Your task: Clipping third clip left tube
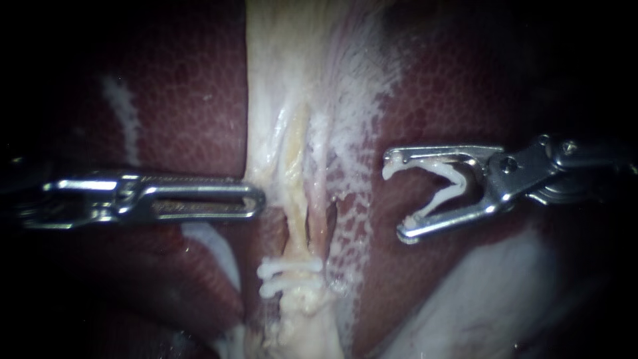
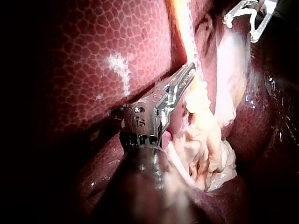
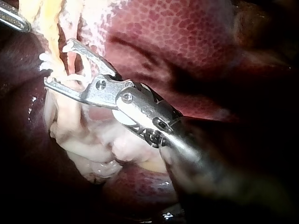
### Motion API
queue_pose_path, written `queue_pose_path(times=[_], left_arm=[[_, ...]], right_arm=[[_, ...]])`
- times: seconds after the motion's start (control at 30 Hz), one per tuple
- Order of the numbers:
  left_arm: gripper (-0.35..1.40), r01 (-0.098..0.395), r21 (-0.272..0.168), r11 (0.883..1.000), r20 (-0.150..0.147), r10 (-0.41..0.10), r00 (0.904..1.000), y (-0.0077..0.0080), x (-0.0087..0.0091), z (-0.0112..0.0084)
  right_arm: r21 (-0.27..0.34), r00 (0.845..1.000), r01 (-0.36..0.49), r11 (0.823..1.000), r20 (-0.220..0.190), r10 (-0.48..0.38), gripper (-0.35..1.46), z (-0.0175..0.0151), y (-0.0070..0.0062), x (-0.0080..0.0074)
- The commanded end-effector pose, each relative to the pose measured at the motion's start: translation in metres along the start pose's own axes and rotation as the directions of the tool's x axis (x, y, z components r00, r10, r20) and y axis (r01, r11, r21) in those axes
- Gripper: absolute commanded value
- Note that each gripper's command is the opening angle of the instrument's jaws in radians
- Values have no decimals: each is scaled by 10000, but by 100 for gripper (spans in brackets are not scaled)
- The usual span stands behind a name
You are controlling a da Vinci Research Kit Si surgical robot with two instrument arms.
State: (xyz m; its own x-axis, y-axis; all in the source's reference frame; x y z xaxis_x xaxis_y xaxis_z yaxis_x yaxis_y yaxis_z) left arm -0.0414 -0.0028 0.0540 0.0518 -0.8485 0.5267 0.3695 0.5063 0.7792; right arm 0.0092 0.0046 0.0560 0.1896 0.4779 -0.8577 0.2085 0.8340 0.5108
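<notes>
Okay, my right instrument gapes wide, cradling an open white clip, short of the tube; left instrument closed, gripping the pale tissue.

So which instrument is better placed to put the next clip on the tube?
Right. The right instrument holds an open white clip in its jaws, facing the tube just above the two clips already on it. The left instrument, jaws shut, carries no clip and grips the pale tissue.
</notes>
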Motion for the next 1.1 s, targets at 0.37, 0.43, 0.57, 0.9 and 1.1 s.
queue_pose_path(times=[0.37, 0.43, 0.57, 0.9, 1.1], left_arm=[[-35, 113, 63, 9999, -35, -112, 9999, 3, -21, -16], [-35, 163, -17, 9999, -44, -163, 9999, 4, -29, -24], [-35, 302, -47, 9995, 81, -302, 9995, 4, -41, -39], [-35, 160, -47, 9999, 288, -159, 9995, -19, -56, -54], [-35, 157, -57, 9999, 292, -156, 9995, -20, -55, -54]], right_arm=[[-46, 10000, 56, 10000, 26, -55, 60, 9, -2, -17], [-75, 10000, -74, 9999, 26, 74, 60, 16, -2, -25], [-106, 9990, -454, 9989, 10, 454, 60, 32, -1, -39], [208, 9910, -1335, 9908, -28, 1335, 60, 89, 0, -69], [272, 9901, -1401, 9898, -29, 1403, 59, 116, 4, -73]])
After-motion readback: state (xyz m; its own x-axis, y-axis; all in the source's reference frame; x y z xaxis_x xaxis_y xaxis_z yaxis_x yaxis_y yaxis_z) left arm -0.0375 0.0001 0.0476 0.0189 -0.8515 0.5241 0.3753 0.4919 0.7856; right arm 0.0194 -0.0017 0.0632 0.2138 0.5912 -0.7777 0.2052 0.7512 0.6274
